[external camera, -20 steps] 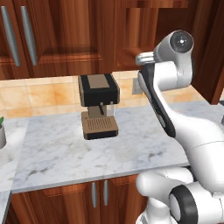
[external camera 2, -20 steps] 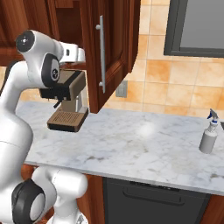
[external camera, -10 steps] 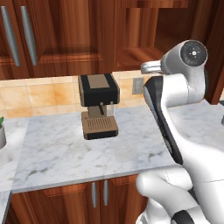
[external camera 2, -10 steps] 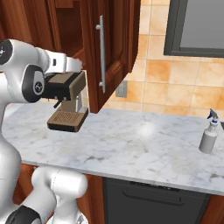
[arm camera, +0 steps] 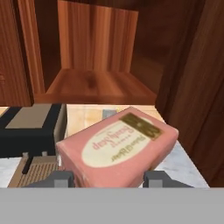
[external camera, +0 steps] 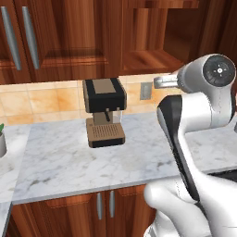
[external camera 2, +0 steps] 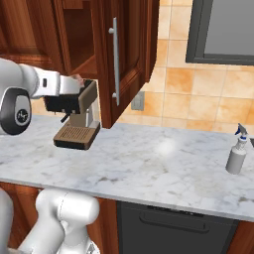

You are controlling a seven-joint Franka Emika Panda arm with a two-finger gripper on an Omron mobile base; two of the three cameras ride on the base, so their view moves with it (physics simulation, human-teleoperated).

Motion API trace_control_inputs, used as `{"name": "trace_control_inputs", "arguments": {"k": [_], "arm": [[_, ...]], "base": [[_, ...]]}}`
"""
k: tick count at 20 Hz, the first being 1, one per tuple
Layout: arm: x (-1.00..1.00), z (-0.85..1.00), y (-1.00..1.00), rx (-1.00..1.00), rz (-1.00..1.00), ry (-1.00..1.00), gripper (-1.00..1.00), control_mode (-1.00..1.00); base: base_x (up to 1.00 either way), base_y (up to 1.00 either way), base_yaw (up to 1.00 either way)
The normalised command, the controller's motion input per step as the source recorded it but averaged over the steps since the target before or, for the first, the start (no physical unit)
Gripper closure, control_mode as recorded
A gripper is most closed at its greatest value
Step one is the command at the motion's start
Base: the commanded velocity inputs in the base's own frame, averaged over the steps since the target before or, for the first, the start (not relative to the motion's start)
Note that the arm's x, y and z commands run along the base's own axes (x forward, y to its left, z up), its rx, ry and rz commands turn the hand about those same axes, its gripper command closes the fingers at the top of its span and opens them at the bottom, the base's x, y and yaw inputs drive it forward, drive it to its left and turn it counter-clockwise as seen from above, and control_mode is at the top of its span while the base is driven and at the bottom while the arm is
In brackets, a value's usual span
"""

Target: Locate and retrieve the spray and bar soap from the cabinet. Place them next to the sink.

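Observation:
The bar soap [arm camera: 117,148], a pinkish block with a pale printed label, lies tilted between my fingertips, and my gripper [arm camera: 108,179] is shut on it. From the right base view the gripper [external camera 2: 77,82] hangs just below the open cabinet [external camera 2: 84,62] and in front of the coffee machine. The cabinet's wooden shelf [arm camera: 94,85] is straight ahead of the hand and bare. The spray [external camera 2: 237,153] stands upright on the counter at the far right. The sink is out of view.
A black and tan coffee machine [external camera: 104,111] stands on the marble counter [external camera: 69,162] under the cabinet. The open cabinet door [external camera 2: 119,59] with its grey handle juts out right of the hand. A wall socket [external camera 2: 138,101] is on the tiled backsplash.
The arm has swung back and lower, drawing the hand with the bar soap out from the cabinet shelf to the front right of the coffee machine. The spray has not moved.

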Motion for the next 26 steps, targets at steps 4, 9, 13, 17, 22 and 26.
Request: {"name": "trace_control_inputs", "arguments": {"k": [4,9,13,17,22,26], "arm": [[-0.67,0.00,0.00,0.00,0.00,0.00,1.00,-1.00],[-0.68,-0.01,0.01,0.00,0.00,0.00,1.00,-1.00],[-0.69,-0.03,0.02,0.00,0.00,0.00,1.00,-1.00],[-0.59,-0.06,0.00,0.00,0.00,0.00,1.00,-1.00],[-0.57,-0.05,0.00,0.00,0.00,0.00,1.00,-1.00],[-0.49,0.00,-0.01,0.00,0.00,0.00,1.00,-1.00]], "base": [[0.00,0.00,0.00],[0.00,0.00,0.00],[0.00,0.00,0.00],[0.00,0.00,0.00],[0.00,0.00,0.00],[0.00,0.00,0.00]]}}
